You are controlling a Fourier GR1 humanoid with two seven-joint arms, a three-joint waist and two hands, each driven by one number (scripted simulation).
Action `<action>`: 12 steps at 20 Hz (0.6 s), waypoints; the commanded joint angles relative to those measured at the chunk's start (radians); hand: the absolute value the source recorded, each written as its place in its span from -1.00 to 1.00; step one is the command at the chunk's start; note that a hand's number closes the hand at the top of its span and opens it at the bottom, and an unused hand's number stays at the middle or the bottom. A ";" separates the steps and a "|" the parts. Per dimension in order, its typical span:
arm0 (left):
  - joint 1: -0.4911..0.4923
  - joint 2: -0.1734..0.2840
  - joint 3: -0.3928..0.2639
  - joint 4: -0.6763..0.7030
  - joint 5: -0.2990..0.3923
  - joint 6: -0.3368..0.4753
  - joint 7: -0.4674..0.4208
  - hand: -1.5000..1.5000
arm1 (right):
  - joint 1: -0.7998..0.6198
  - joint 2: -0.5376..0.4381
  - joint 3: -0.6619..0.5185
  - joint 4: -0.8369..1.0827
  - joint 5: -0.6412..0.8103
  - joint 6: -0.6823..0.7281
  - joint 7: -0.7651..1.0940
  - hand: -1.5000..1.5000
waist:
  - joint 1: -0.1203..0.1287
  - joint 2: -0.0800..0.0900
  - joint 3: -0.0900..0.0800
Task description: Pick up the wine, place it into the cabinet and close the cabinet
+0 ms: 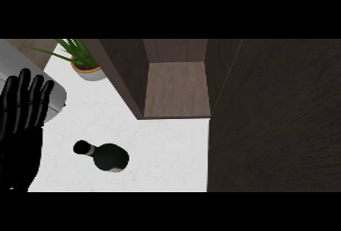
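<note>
wine bottle (104, 156) stands on the counter (166, 149) below the open cabinet (174, 88).

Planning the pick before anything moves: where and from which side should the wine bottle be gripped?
Probably the wide body of the wine bottle, from its left side. It stands upright on the white counter, its neck too narrow. Only the left hand shows, open at the left edge.

Left hand (23, 108): cut by the left edge; wrist and forearm merge into one dark mass, outline unclear.
Grey object (47, 74), far left: partly behind the hand, cut by the left edge; kind cannot be told.
Plant (78, 54): leaves cut off at the far edge.
Cabinet (174, 88): top cut off; only one shelf shows inside.
Door (279, 117): runs past the right edge.
Wine (106, 156): seen from above; label unreadable.
Desk (166, 149): near part cut off.
</note>
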 commanded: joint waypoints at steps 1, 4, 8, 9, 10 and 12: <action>-0.021 0.013 -0.035 0.031 0.033 -0.061 -0.008 -1.00 | 0.072 0.042 0.038 -0.022 0.013 -0.009 -0.036 -1.00 | 0.003 0.012 -0.028; -0.096 0.030 -0.135 0.050 0.123 -0.177 0.045 -1.00 | 0.068 0.042 0.053 -0.053 0.018 -0.015 0.007 -1.00 | -0.011 0.013 -0.029; -0.049 -0.028 -0.291 0.118 0.259 -0.252 0.183 -1.00 | 0.122 0.007 0.218 -0.079 -0.103 0.169 0.061 -1.00 | -0.021 0.014 -0.029; -0.041 -0.032 -0.312 0.079 0.280 -0.245 0.245 -1.00 | 0.162 0.000 0.225 -0.109 -0.109 0.172 0.087 -1.00 | -0.016 0.008 -0.028; -0.032 -0.040 -0.325 0.100 0.289 -0.255 0.224 -1.00 | 0.174 -0.015 0.219 -0.118 -0.125 0.187 0.088 -1.00 | -0.011 0.011 -0.028; -0.018 -0.038 -0.355 -0.040 0.325 -0.221 0.344 -1.00 | 0.225 -0.028 0.206 -0.213 -0.165 0.191 0.120 -1.00 | 0.001 0.007 -0.028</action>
